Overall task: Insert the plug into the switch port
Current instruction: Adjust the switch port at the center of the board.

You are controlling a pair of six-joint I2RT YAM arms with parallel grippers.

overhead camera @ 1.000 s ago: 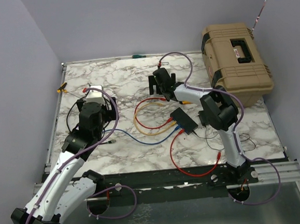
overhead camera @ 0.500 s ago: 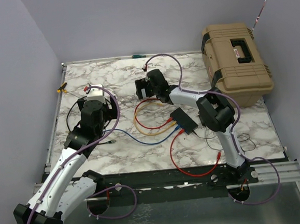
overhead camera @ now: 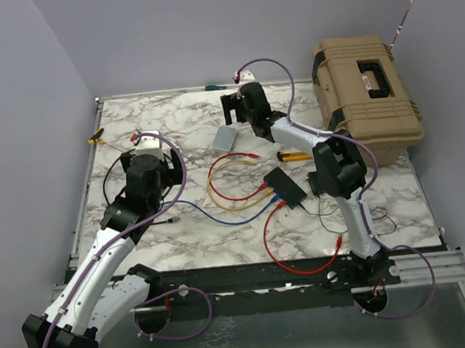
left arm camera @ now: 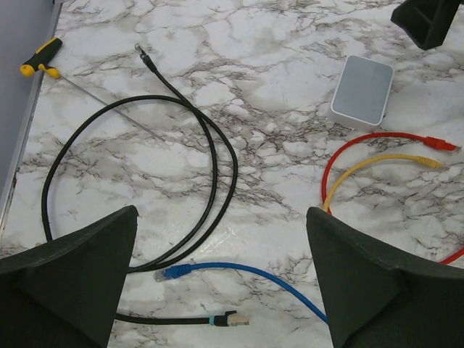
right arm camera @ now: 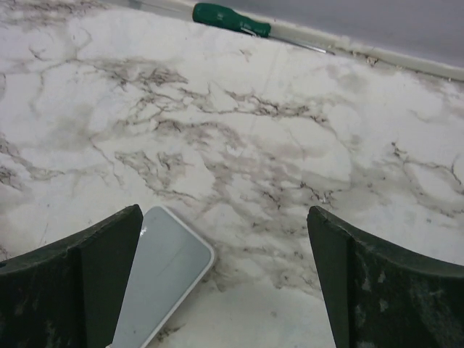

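So there's a big tan plastic hard case [overhead camera: 368, 99] on the far right corner of the white marble-look tabletop [overhead camera: 180, 122]. A small flat grey-white rounded box [left arm camera: 362, 90] lies mid-table. A green-handled screwdriver [right arm camera: 230, 19] lies along the back edge, and a yellow-and-black-handled screwdriver [left arm camera: 40, 58] at the left edge.

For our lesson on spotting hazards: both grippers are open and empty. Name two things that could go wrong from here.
1. The red cable, yellow cable and blue cable loop closely by the switch; pulling one could drag the others or shift the switch.
2. The right gripper hangs open near the small grey box, away from the switch; it might approach the wrong box.
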